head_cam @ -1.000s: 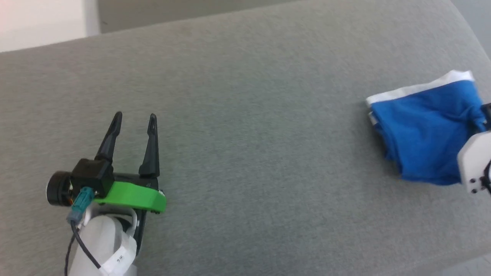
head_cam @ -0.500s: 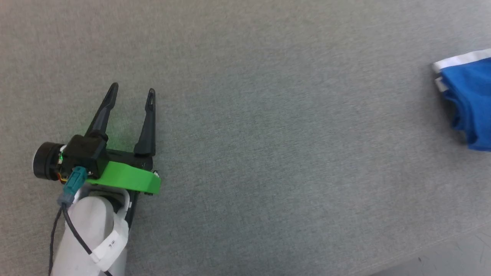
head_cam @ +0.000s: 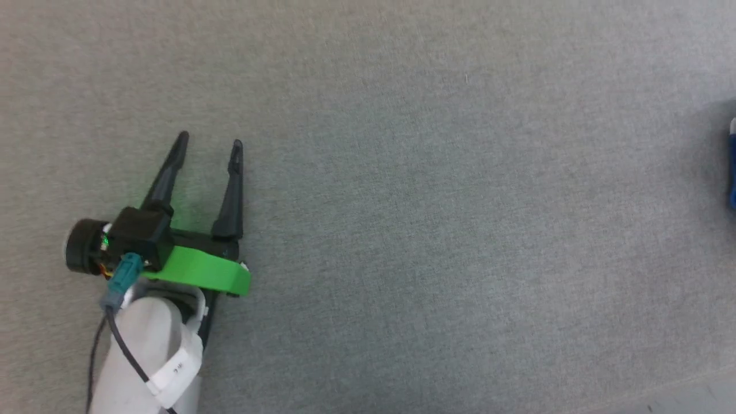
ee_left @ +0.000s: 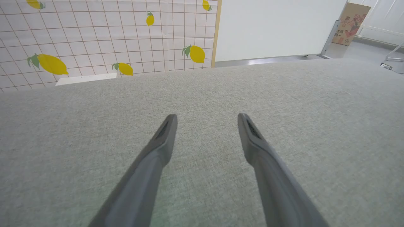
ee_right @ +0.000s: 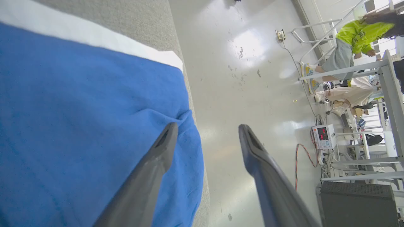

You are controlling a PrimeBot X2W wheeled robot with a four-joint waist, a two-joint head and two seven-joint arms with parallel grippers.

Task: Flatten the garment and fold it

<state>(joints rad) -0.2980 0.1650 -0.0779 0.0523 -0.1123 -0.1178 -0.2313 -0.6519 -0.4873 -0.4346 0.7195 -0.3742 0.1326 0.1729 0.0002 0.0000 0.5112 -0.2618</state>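
My right gripper (ee_right: 207, 125) spread at the edge of the garment (ee_right: 79, 126), having just let go of it; my left gripper (head_cam: 210, 140) spread, empty, lower left, over bare cushion (head_cam: 431, 230).

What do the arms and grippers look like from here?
Left gripper: two long, tapering black fingers on a black base with a bright green bracket. A black camera block has a round lens; a teal plug carries a dark cable. The forearm is pale, with a white printed band. Right gripper: the same slim dark fingers.
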